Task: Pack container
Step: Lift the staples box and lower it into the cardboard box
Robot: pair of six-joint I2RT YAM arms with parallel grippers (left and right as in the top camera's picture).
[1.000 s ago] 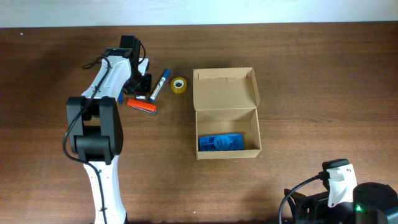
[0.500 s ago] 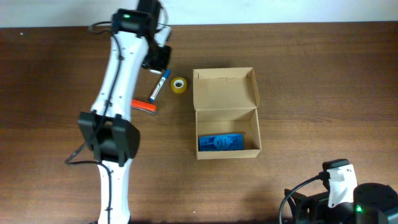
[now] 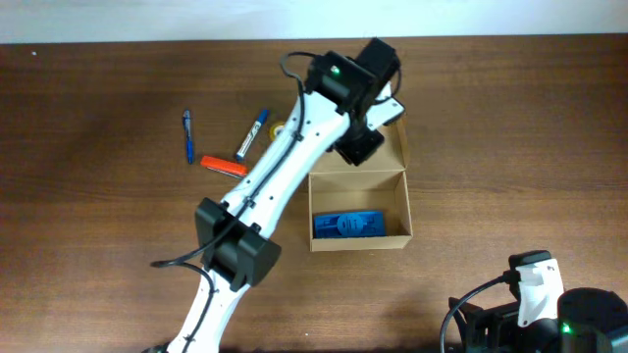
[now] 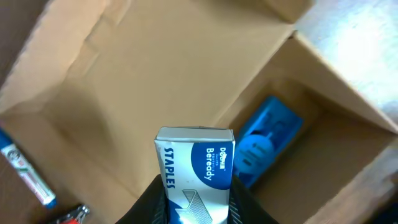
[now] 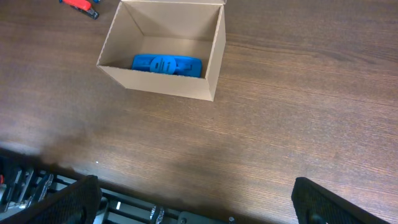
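The container (image 3: 359, 244) is an open brown cardboard box with its flap lid laid back; it also shows in the left wrist view (image 4: 155, 68) and the right wrist view (image 5: 155, 84). A blue flat box (image 3: 348, 225) lies inside it. My left gripper (image 4: 198, 208) is shut on a white and blue staples box (image 4: 196, 165) and holds it above the lid flap, near the hinge (image 3: 378, 123). My right gripper (image 5: 199, 205) is open and empty, high over the front right corner of the table.
Left of the container lie a blue pen (image 3: 187, 135), a blue marker (image 3: 252, 134), an orange-red cutter (image 3: 224, 166) and a yellow tape roll (image 3: 282, 127), partly hidden by my left arm. The right arm (image 3: 535, 289) sits at the front right corner.
My left arm has swung from the stationery at the left across to above the container's lid, carrying the staples box. The right arm has not moved.
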